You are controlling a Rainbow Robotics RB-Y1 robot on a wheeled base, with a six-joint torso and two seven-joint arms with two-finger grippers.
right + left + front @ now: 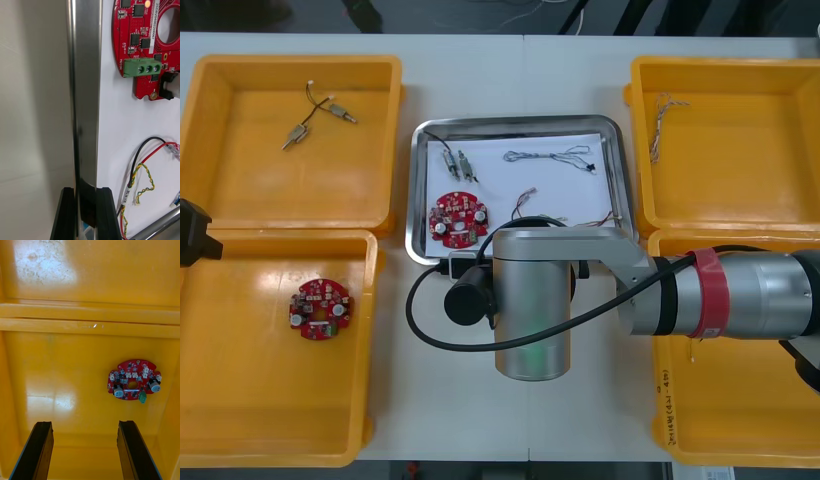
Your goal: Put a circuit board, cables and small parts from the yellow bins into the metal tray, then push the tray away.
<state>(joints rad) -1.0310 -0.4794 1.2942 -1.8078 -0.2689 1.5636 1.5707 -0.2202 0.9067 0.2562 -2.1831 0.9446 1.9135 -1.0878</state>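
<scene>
Pinching the near rim of the tray [420, 200], the right claw [85, 195] is clamped tight; the tray lies ahead, mid-surface near the far edge. The left claw [85, 425], apart, hangs over a bin [280, 243].

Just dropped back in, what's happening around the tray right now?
The right pincer is shut on the near rim of the metal tray, which already holds a red circuit board, cables and small metal parts. Loading looks done, so the push away seems next. The left pincer hangs open over the near left yellow bin, where another circuit board lies.
</scene>
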